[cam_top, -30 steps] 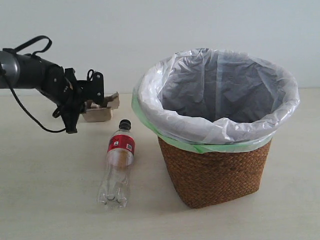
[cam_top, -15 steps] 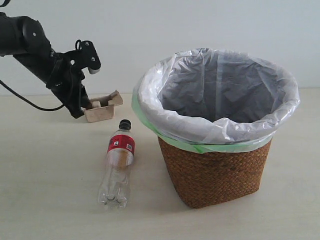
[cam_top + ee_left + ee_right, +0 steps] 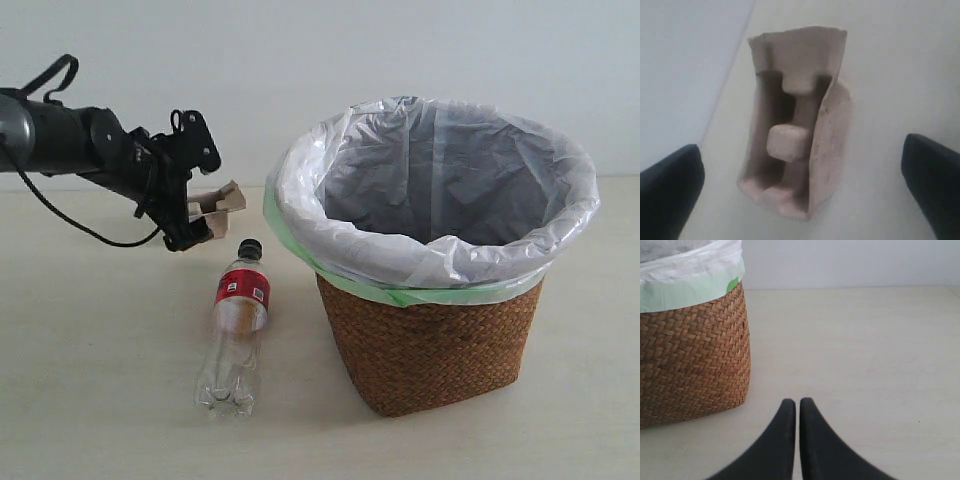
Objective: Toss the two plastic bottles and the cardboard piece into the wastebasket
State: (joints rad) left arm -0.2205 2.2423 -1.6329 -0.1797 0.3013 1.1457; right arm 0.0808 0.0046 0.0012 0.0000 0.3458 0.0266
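Observation:
The tan cardboard piece (image 3: 224,198) (image 3: 800,120) rests on the table left of the wastebasket. My left gripper (image 3: 192,192) (image 3: 801,165) is open, one dark finger (image 3: 671,192) on each side of it and neither touching. A slim clear bottle (image 3: 236,322) with a black cap and red label lies on its side in front of the cardboard. No green-capped bottle is in view. The wicker wastebasket (image 3: 430,345) (image 3: 690,360) with its white liner stands at the right. My right gripper (image 3: 797,404) is shut and empty beside the basket's base.
A black cable (image 3: 75,222) hangs in a loop below the left arm. A pale wall runs behind the table. The liner's green-edged rim (image 3: 300,190) bulges out toward the cardboard piece.
The left arm lifted off the cardboard piece, then swung back down and right, so its open fingers now straddle it. The bottle and basket have not moved.

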